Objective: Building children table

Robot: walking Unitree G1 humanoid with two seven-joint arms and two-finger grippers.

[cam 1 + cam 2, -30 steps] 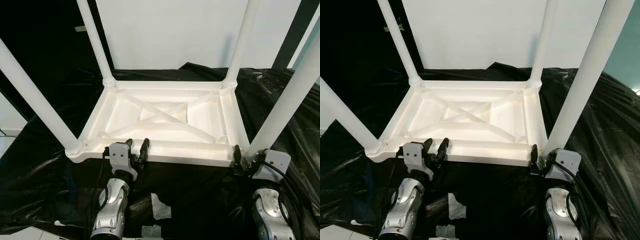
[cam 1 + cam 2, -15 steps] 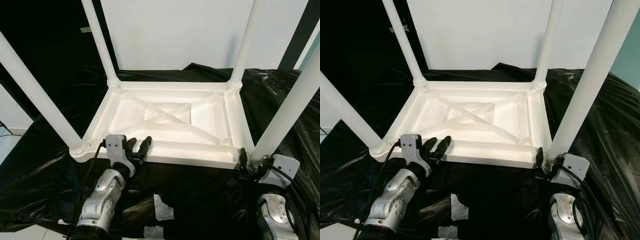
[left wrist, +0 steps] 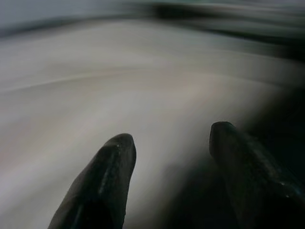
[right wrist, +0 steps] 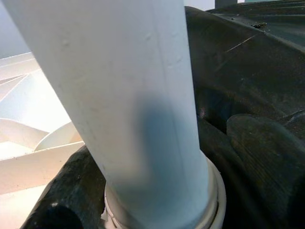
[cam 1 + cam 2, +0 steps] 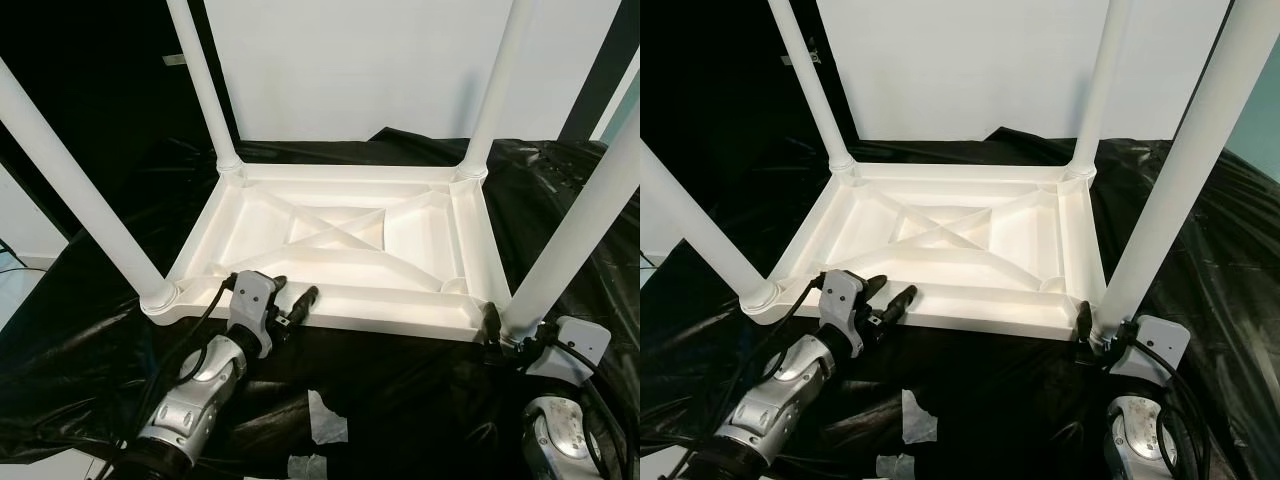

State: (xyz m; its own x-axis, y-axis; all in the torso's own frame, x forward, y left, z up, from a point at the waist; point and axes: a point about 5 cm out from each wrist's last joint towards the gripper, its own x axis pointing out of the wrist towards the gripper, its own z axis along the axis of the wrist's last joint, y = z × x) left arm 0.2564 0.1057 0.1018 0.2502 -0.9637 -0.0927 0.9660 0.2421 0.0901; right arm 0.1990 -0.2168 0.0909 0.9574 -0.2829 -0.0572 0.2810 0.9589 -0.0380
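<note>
A white plastic children's table (image 5: pixel 420 235) lies upside down on a black sheet, its legs pointing up. My left gripper (image 5: pixel 292 298) is open at the middle-left of the near rim (image 5: pixel 980 300), fingertips against the rim. In the left wrist view both fingers (image 3: pixel 105 181) stand apart before a blurred white surface. My right gripper (image 5: pixel 497 325) is at the foot of the near right leg (image 5: pixel 580 220). The right wrist view has that leg (image 4: pixel 133 95) between the two fingers (image 4: pixel 271 162), which stand open around it.
Black plastic sheeting (image 5: pixel 400 390) covers the floor under and around the table. White scraps (image 5: pixel 322 418) lie on it close to me. The near left leg (image 5: pixel 70 170) slants up beside my left arm. A white board (image 5: pixel 350 60) stands behind the table.
My left arm has swung right along the near rim, its gripper still open. The right gripper has stayed at the foot of the near right leg. The view has shifted slightly.
</note>
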